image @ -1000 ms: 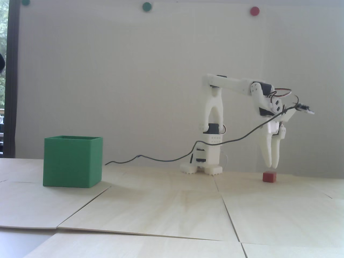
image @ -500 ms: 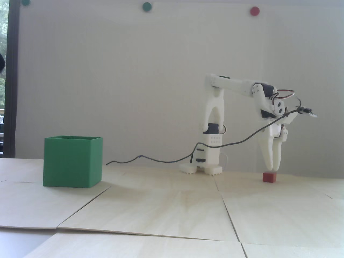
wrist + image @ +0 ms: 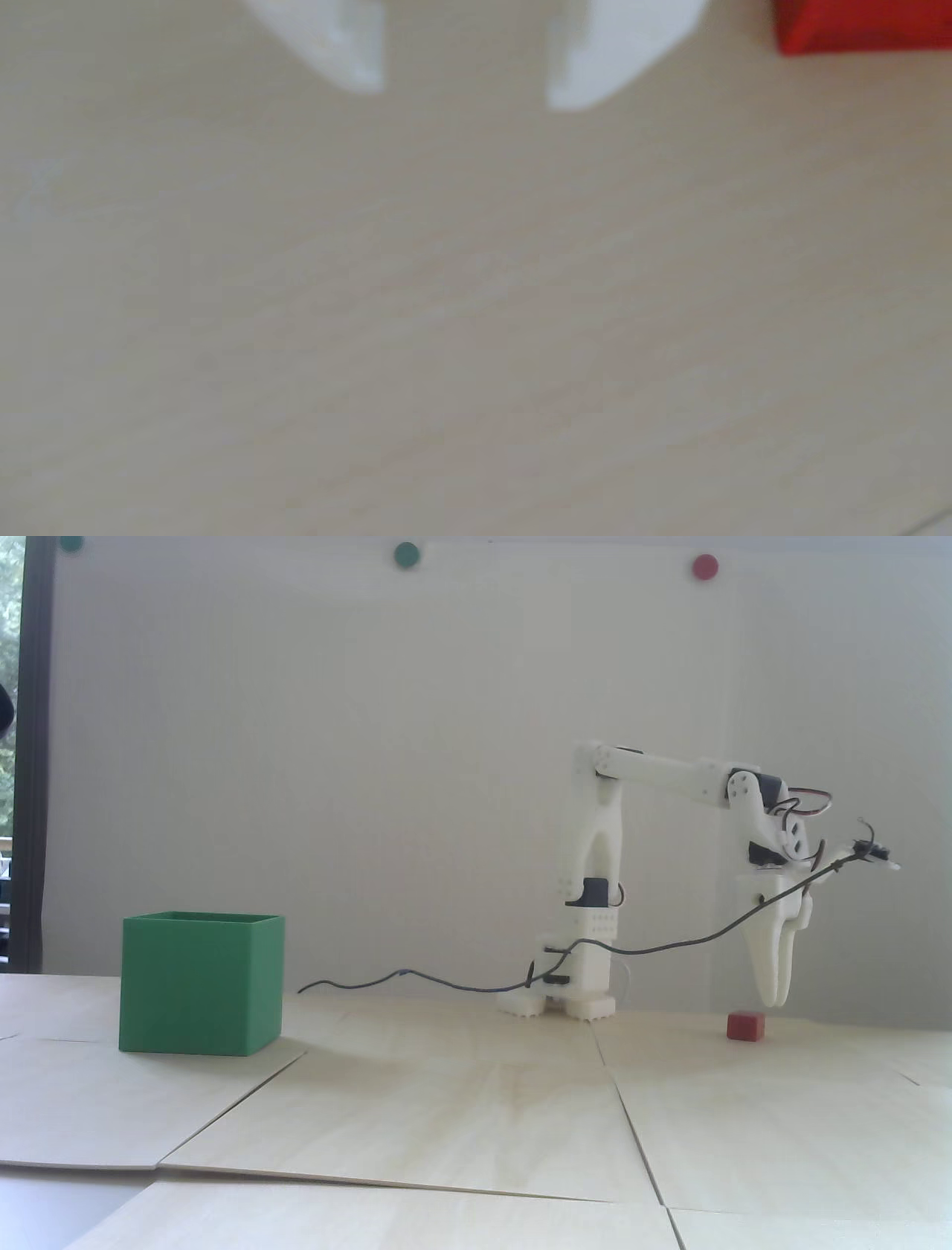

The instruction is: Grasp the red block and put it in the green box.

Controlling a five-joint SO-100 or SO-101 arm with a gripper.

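Pale wooden panels [image 3: 461, 1101] cover the table under a plain white wall. At the right of the fixed view, the gripper [image 3: 773, 1003] hangs point-down just above and slightly right of the red block [image 3: 746, 1027], not touching it. In the blurry wrist view the fingertips [image 3: 360, 77] stand apart with bare wood between (block [image 3: 865, 26] off in the upper right corner). Far left sits the green box [image 3: 201, 982].
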